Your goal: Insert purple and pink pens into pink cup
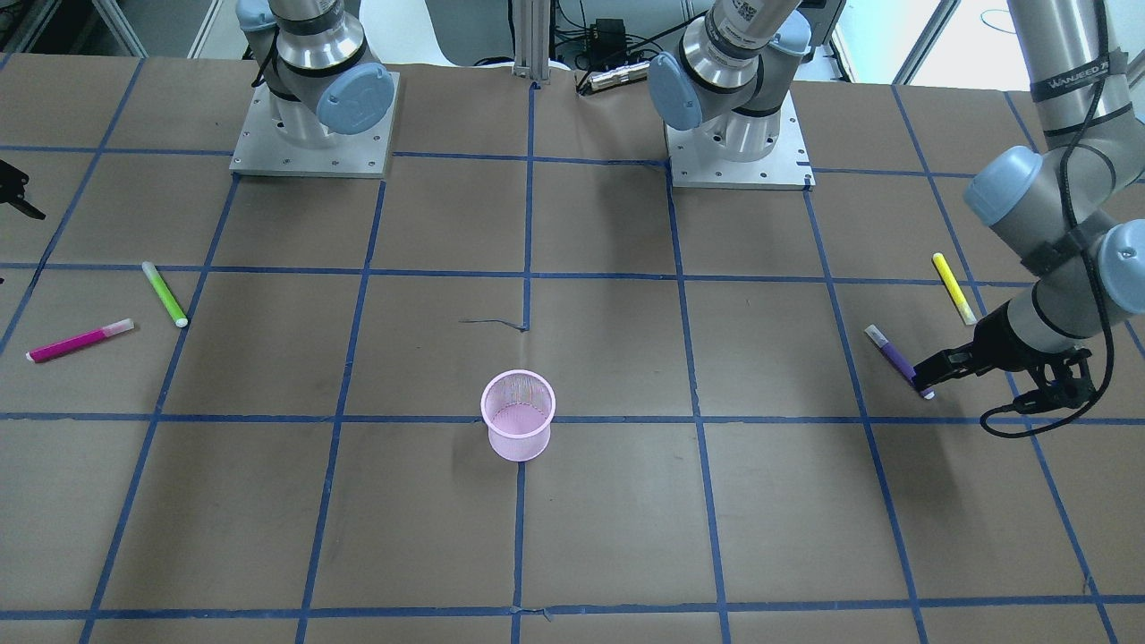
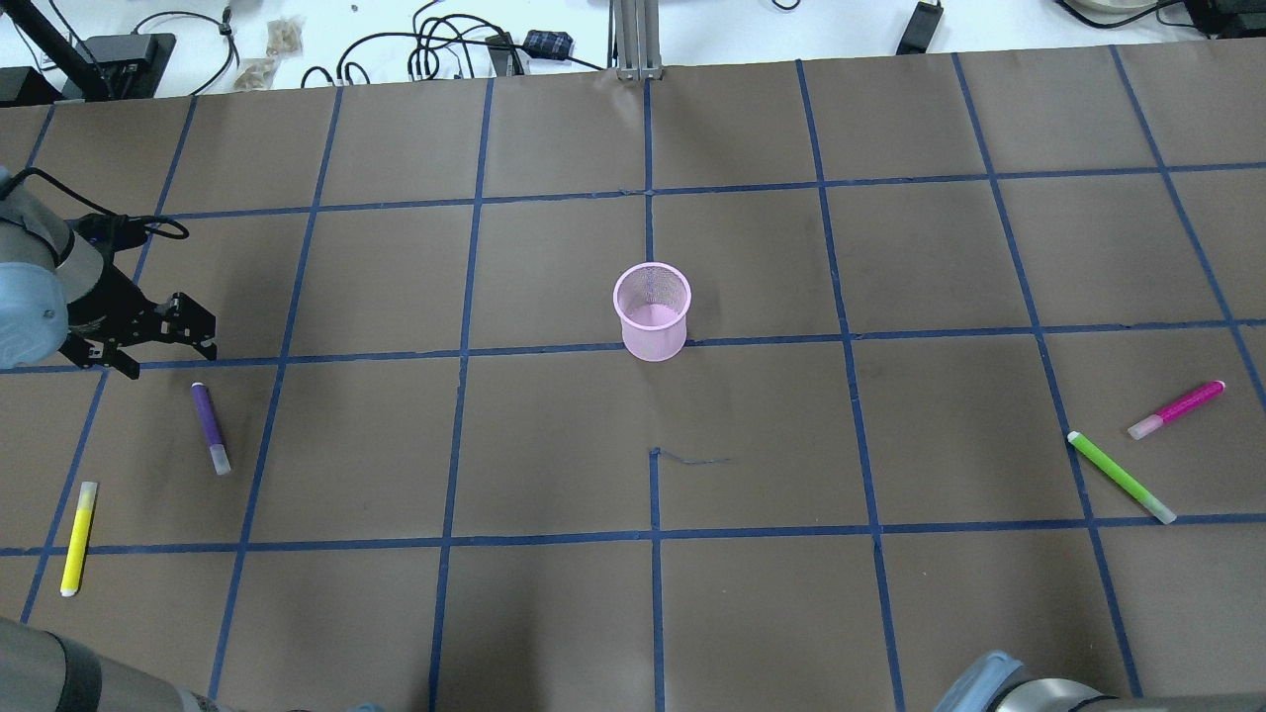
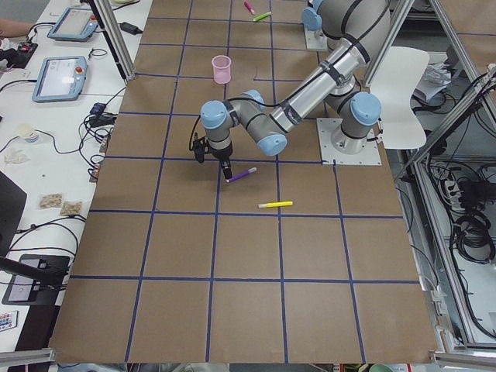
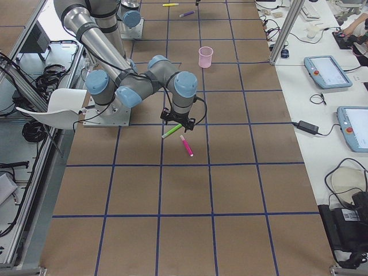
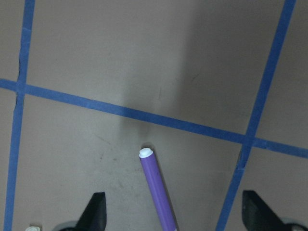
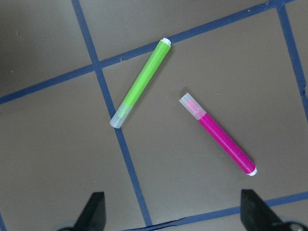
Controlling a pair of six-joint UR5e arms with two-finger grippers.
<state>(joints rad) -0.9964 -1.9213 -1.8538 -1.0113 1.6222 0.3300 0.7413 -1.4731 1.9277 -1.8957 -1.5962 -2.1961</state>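
Note:
The pink mesh cup (image 2: 651,311) stands upright at the table's middle, also in the front view (image 1: 518,416). The purple pen (image 2: 209,427) lies flat on the robot's left side. My left gripper (image 2: 168,358) is open just above the pen's far end. In the left wrist view the purple pen (image 5: 156,187) runs up between the spread fingers (image 5: 96,211). The pink pen (image 2: 1177,408) lies flat on the right side. My right gripper (image 6: 173,216) is open and empty, hovering above the pink pen (image 6: 219,134).
A green pen (image 2: 1121,477) lies beside the pink pen, also in the right wrist view (image 6: 142,82). A yellow pen (image 2: 78,537) lies near the purple one. Blue tape lines grid the brown table (image 2: 653,613). The arm bases (image 1: 313,134) stand at the robot's edge.

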